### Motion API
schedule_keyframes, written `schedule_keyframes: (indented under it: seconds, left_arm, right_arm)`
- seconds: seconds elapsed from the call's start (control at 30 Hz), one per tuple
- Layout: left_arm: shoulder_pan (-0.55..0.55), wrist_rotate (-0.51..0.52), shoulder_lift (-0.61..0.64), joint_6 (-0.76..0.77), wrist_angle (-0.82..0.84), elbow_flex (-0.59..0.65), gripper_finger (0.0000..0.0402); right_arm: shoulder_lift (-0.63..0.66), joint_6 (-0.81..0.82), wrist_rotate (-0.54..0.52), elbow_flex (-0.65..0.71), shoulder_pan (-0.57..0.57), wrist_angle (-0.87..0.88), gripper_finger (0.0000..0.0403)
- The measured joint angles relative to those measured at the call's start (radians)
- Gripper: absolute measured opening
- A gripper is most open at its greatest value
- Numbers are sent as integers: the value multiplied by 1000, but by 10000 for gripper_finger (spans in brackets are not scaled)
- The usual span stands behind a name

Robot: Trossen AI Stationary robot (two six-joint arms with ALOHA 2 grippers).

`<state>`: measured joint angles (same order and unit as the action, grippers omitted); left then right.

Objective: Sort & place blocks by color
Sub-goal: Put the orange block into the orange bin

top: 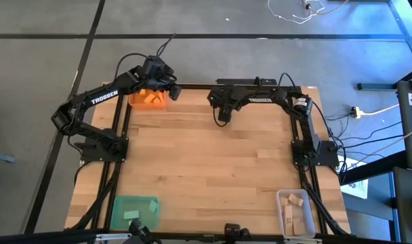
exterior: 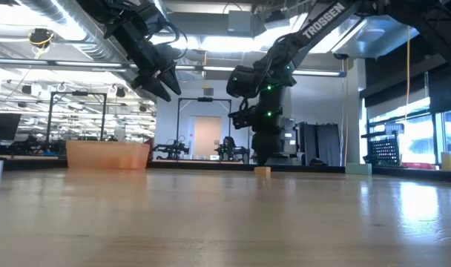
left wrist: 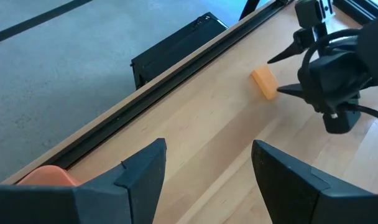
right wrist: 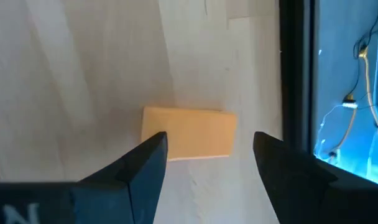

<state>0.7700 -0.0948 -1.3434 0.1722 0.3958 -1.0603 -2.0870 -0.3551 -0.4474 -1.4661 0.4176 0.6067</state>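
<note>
One small orange block (right wrist: 188, 134) lies flat on the wooden table near its far edge; it also shows in the left wrist view (left wrist: 264, 83) and the low view (exterior: 262, 171). My right gripper (right wrist: 209, 135) hangs open just above it, pointing down, with a finger on either side and neither touching. My left gripper (top: 171, 91) is open and raised in the air beside the orange tray (top: 135, 102) at the far left corner. That tray holds orange blocks (top: 152, 99). Other blocks lie in the green tray (top: 135, 210) and the clear tray (top: 295, 211).
A black rail (left wrist: 176, 74) runs along the table's far edge, close behind the block. The green tray sits at the near left corner and the clear tray at the near right. Bare wood (top: 213, 163) fills the middle of the table.
</note>
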Motion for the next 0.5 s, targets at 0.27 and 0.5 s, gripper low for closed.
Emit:
schedule_keyframes:
  seconds: [0.27, 0.5]
  left_arm:
    - [0, 0, 0, 0, 1, 0, 228]
    - [0, 0, 0, 0, 16, 0, 228]
  right_arm:
    - [4, -69, 96, -126, -10, 112, 241]
    - [5, 440, 104, -332, -9, 329, 241]
